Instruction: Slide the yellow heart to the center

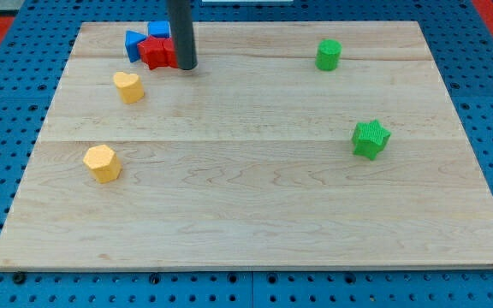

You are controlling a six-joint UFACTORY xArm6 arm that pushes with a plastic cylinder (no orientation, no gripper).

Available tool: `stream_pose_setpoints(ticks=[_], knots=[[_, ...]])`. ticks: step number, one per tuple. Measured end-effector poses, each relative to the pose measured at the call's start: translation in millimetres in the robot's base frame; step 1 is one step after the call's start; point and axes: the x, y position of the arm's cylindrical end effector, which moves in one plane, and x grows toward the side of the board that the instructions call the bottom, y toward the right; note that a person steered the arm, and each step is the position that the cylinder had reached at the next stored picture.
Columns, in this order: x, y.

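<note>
The yellow heart lies on the wooden board at the view's upper left. My tip stands to the heart's upper right, a short gap away, and touches the right side of a red block. A blue block and a blue triangular block sit behind and left of the red one.
A yellow hexagonal block lies at the view's left, below the heart. A green cylinder-like block is at the upper right. A green star is at the right. The board rests on a blue pegboard.
</note>
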Motion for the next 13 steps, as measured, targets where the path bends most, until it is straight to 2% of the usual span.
stream_pose_setpoints(ticks=[5,6,7,9,11,12,13], knots=[[26.2,-4.9],[18.3,-48.6],[18.4,-56.1],[73.7,-60.2],[45.9,-85.6],[52.8,-116.2],[107.4,-96.5]])
